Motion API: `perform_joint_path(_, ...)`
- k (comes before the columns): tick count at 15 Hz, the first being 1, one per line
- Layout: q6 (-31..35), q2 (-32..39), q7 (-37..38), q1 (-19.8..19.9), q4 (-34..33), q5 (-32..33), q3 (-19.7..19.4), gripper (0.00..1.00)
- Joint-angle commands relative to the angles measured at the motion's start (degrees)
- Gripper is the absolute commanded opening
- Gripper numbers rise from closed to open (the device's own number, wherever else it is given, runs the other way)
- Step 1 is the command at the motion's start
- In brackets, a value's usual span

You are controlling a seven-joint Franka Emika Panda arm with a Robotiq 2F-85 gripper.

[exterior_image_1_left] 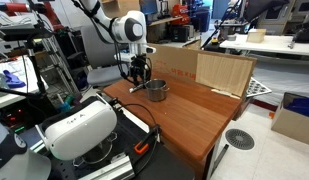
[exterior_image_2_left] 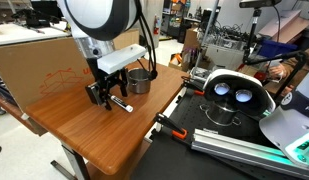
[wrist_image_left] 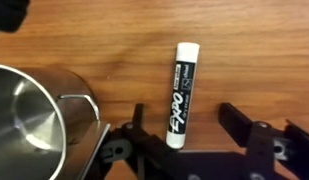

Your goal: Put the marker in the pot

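Note:
The marker (wrist_image_left: pixel 182 92), a black Expo pen with a whitish cap, lies flat on the wooden table. Its near end lies between the open fingers of my gripper (wrist_image_left: pixel 184 125); no finger touches it. In an exterior view the marker (exterior_image_2_left: pixel 120 105) pokes out below the gripper (exterior_image_2_left: pixel 102 97), which hangs low over the table. The shiny silver pot (wrist_image_left: pixel 29 110) stands to the left in the wrist view. It is just to the right of the gripper in both exterior views (exterior_image_2_left: pixel 140 82) (exterior_image_1_left: pixel 157 91). The pot looks empty.
Large cardboard boxes (exterior_image_1_left: pixel 199 68) stand along the far side of the table (exterior_image_1_left: pixel 184 115). A white headset (exterior_image_2_left: pixel 232 95) and black cables lie on the bench beside the table. A clamp (exterior_image_2_left: pixel 166 126) grips the table edge.

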State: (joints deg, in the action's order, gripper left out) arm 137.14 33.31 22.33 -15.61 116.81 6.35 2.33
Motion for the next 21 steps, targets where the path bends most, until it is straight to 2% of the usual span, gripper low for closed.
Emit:
perform_joint_path(1,-1.86,1.56,1.28,-1.46,-2.26,1.14,-1.34,0.5)
perform_joint_path(8,-3.21,1.72,1.07,-1.8,-3.37,1.33,-1.28,0.0)
perform_joint_path(10,-3.24,1.62,1.07,-1.88,-3.28,1.36,-1.35,0.05)
perform_joint_path(16,-3.3,0.56,1.08,-2.01,-2.71,1.21,-1.12,0.05)
perform_joint_path(21,-2.31,-3.68,1.04,-3.08,0.2,1.19,-0.24,0.05)
